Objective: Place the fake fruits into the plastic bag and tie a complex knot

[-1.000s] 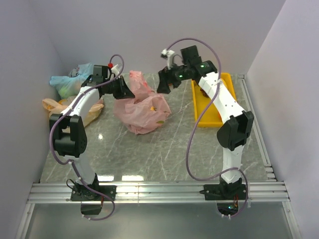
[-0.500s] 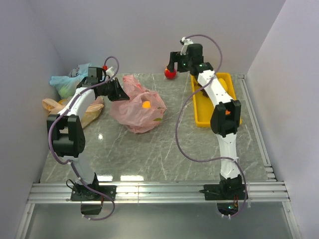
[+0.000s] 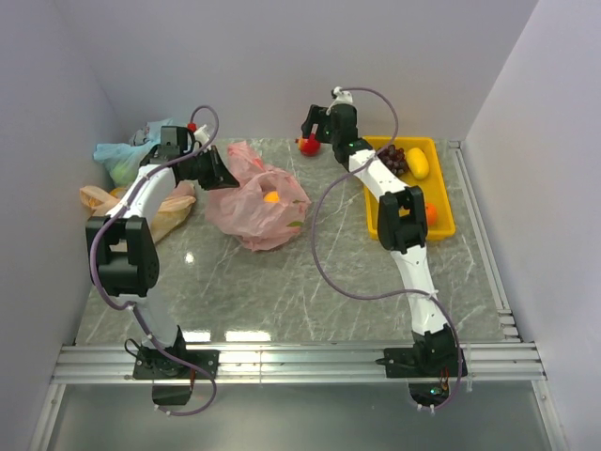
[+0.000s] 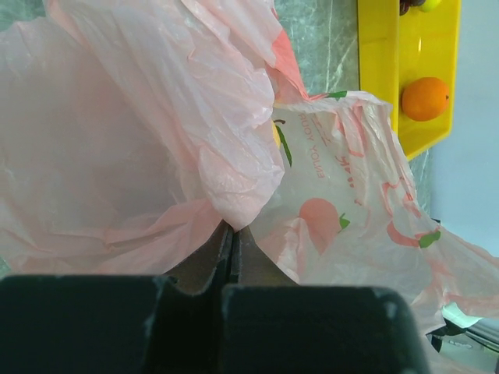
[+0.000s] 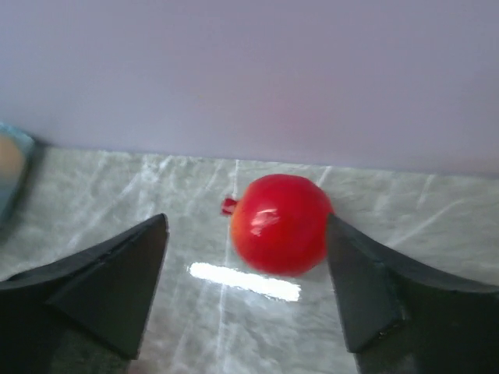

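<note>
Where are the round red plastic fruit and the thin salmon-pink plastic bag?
round red plastic fruit (image 5: 281,224): right wrist view, its glossy middle.
thin salmon-pink plastic bag (image 3: 242,209): top external view, its crumpled body.

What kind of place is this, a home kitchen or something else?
Probably a robot test cell, not a home. A left arm and a right arm are bolted to a metal rail at a table enclosed by plain walls, with a yellow tray of fake fruits.

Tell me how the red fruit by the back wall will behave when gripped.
Round and resting on a smooth table, the red fruit will probably roll if nudged off-centre. Its glossy shine suggests slick plastic that might slip out of the open right gripper.
</note>
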